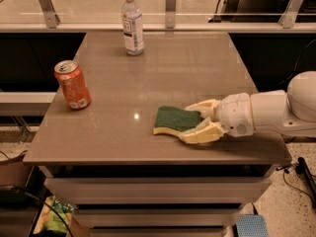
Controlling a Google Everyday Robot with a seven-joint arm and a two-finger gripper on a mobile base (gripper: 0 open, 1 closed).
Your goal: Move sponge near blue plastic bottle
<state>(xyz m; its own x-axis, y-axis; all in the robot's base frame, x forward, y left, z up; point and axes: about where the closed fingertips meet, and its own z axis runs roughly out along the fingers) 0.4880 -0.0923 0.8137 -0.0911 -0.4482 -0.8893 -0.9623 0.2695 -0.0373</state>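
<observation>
Gripper (pixel 188 122) comes in from the right, low over the front-right part of the bench (pixel 168 73), with the white arm (pixel 266 111) running off the right edge. Jaws sit either side of the sponge (pixel 174 118), pressed on its right end, one at the back edge and one at the front. Sponge is green side up, yellow foam showing along the front edge, near the bench's front edge. Blue plastic bottle (pixel 133 24) stands upright at the far edge, left of centre, well apart from the sponge. Orange can (pixel 73 85) stands upright on the left side, between the two in depth and clear of both.
</observation>
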